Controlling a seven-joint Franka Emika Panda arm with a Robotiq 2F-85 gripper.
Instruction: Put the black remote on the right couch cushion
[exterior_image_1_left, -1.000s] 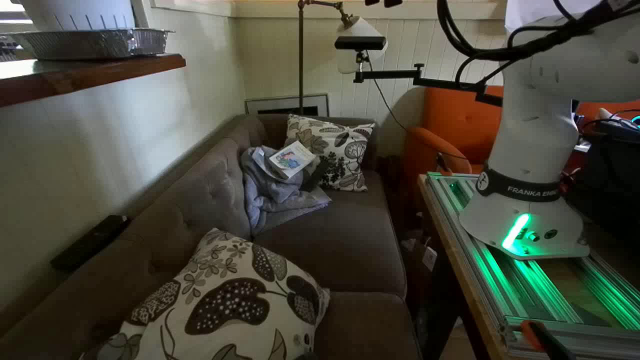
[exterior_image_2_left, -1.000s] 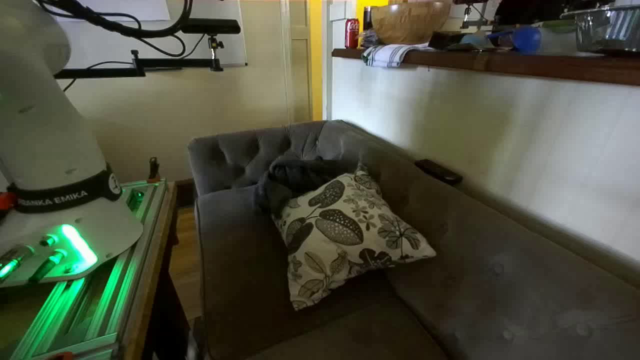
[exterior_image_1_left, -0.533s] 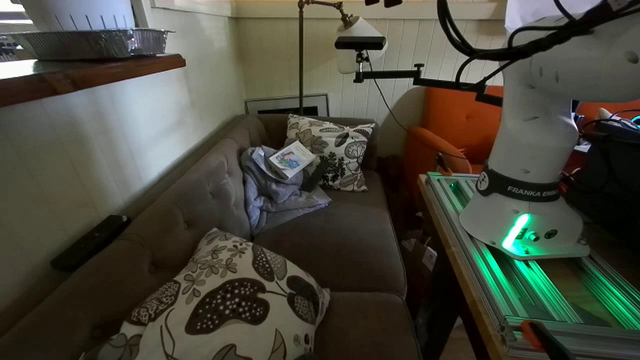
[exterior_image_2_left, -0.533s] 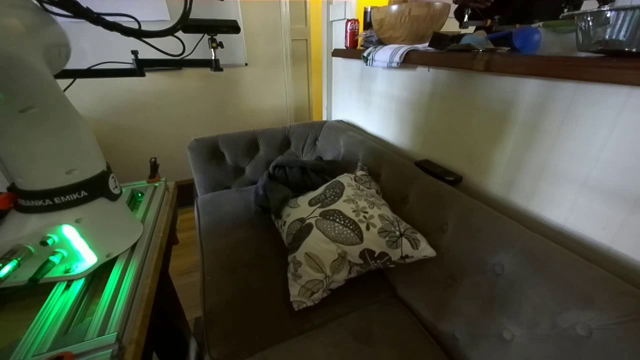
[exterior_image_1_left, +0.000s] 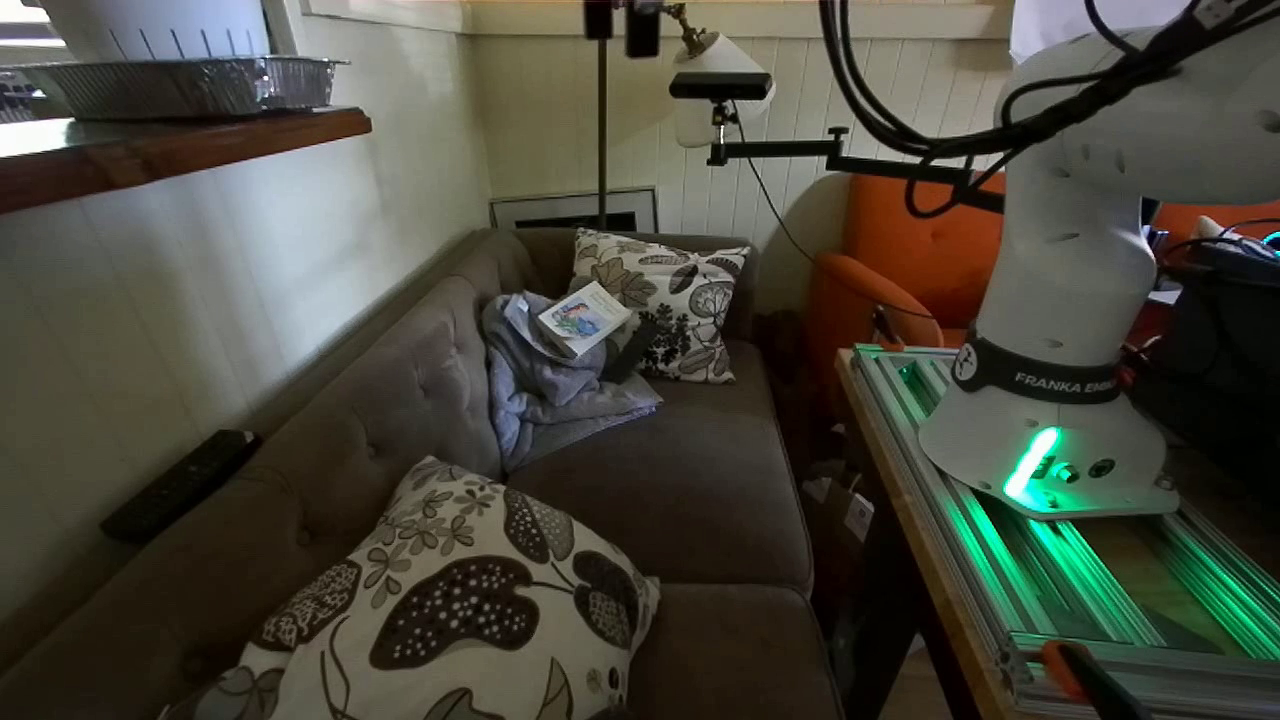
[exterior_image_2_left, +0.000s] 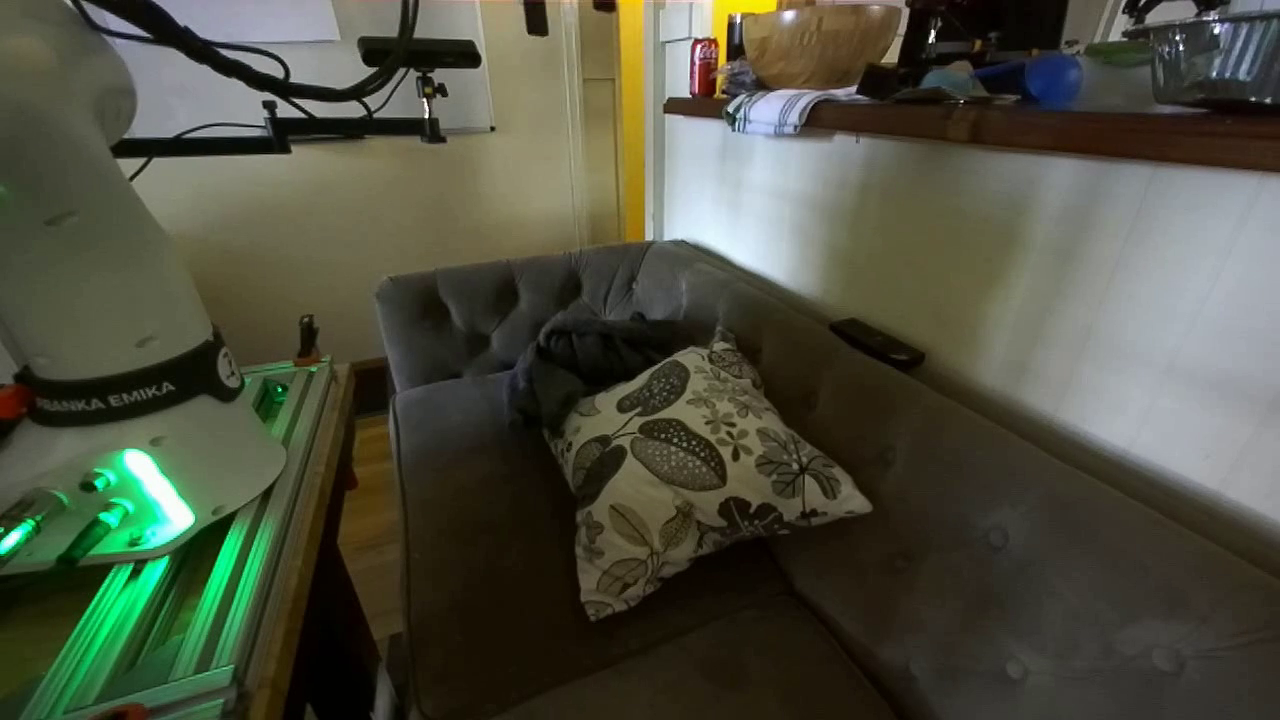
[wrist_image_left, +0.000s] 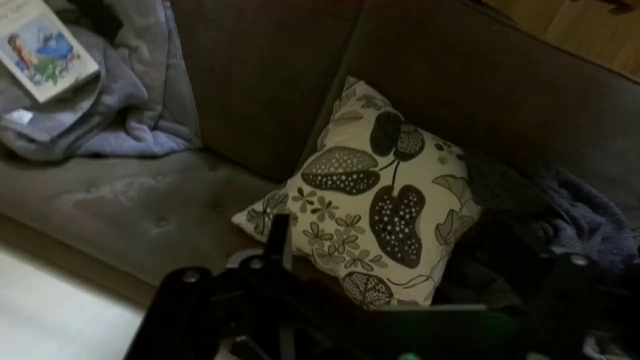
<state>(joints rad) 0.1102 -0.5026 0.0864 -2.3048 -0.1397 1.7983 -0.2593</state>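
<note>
The black remote (exterior_image_1_left: 182, 485) lies on top of the couch backrest against the wall, and also shows in an exterior view (exterior_image_2_left: 877, 343). It is not visible in the wrist view. Two plain grey-brown seat cushions show: one carries a blanket and book (exterior_image_1_left: 680, 470) (wrist_image_left: 260, 75), the other (exterior_image_2_left: 470, 540) lies under a leaf-patterned pillow (wrist_image_left: 480, 95). I cannot tell which one counts as the right one. My gripper (exterior_image_1_left: 620, 25) hangs high above the couch, well away from the remote. Its fingers are apart and hold nothing; in the wrist view the gripper (wrist_image_left: 417, 235) overlaps the pillow.
A leaf-patterned pillow (exterior_image_1_left: 470, 600) leans on the backrest near the remote. A second pillow (exterior_image_1_left: 665, 300), a grey blanket (exterior_image_1_left: 540, 370) and a book (exterior_image_1_left: 583, 318) are at the couch's far end. A wooden ledge (exterior_image_2_left: 1100, 130) runs above the backrest. A floor lamp (exterior_image_1_left: 602, 130) stands behind.
My gripper has moved left and lower in an exterior view, out over the couch, and its fingertips now show at the top of both exterior views. The remote has not moved.
</note>
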